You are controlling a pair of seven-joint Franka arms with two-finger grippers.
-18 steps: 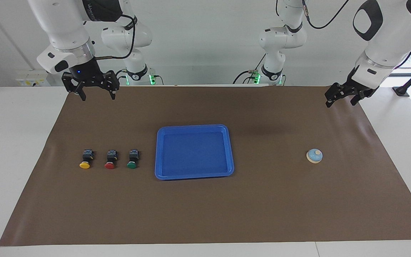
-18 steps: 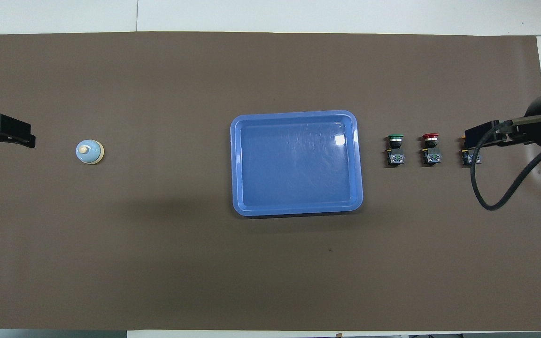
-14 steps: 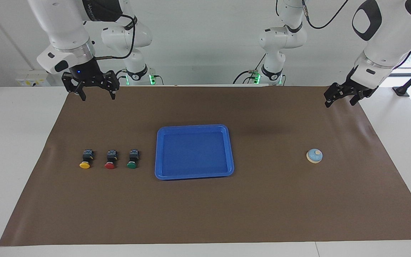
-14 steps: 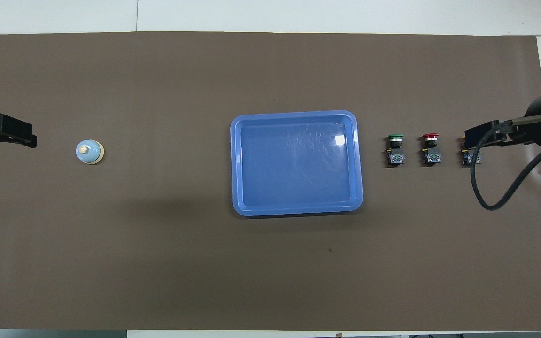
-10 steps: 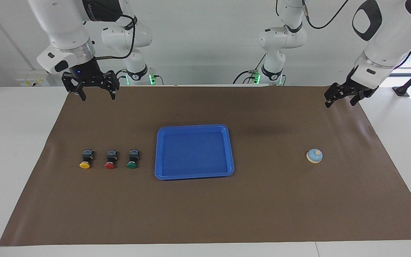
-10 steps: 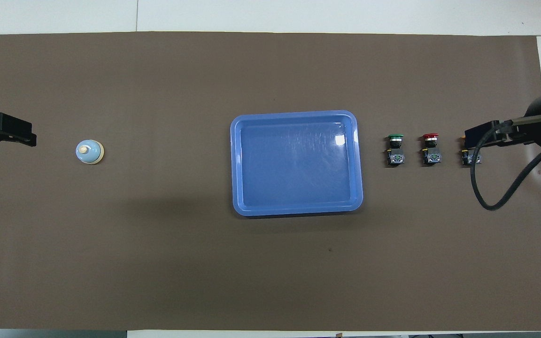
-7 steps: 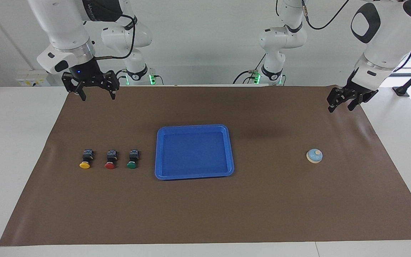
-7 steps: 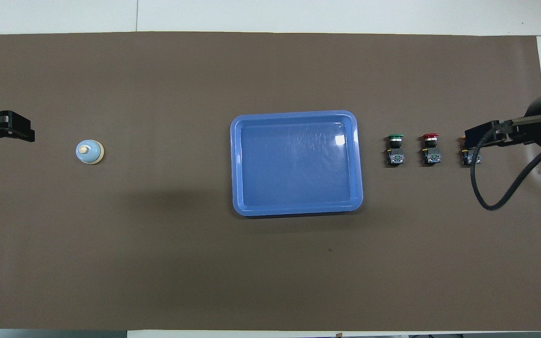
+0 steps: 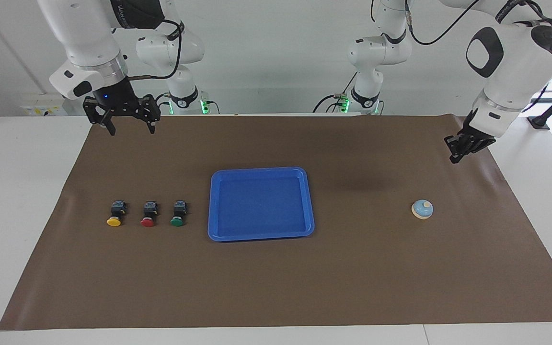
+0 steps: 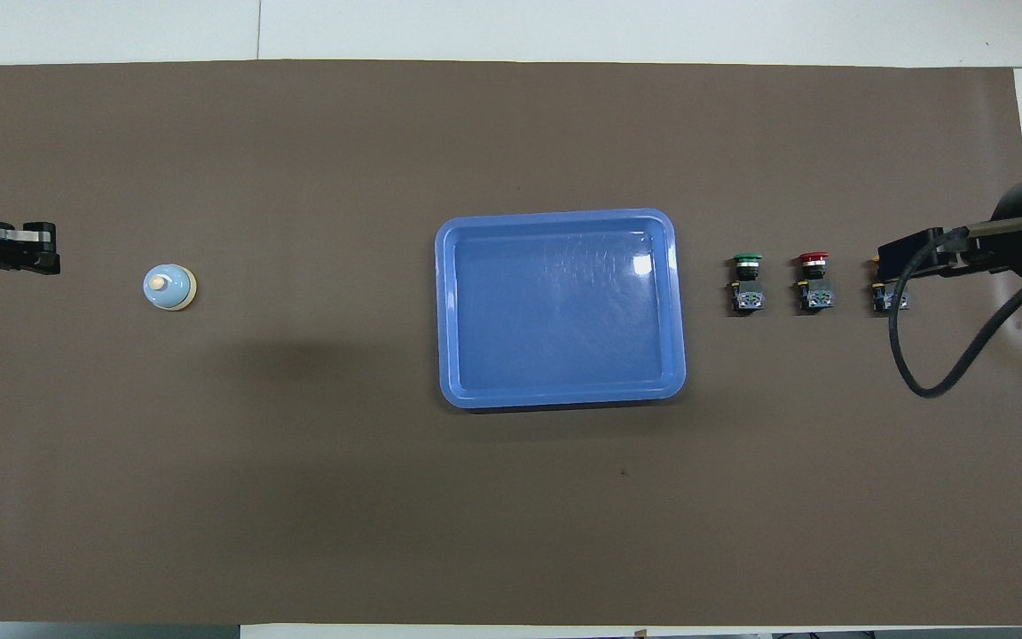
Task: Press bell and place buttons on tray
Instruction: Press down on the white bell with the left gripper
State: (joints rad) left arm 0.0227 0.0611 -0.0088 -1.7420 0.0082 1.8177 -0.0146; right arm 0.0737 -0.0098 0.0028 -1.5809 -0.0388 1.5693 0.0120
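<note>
Left gripper [image 9: 455, 156] lowered, closed; bell [image 9: 422, 209] apart.

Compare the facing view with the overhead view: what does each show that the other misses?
Only the facing view shows the yellow button's cap, both arms up to their bases, and both grippers raised off the mat: the left gripper shut, holding nothing, the right gripper open.

Only the overhead view shows the right gripper covering that yellow cap, and the bell's knob from straight above.

Both show the tray with nothing in it, the red button and green button beside it, and the bell untouched.
</note>
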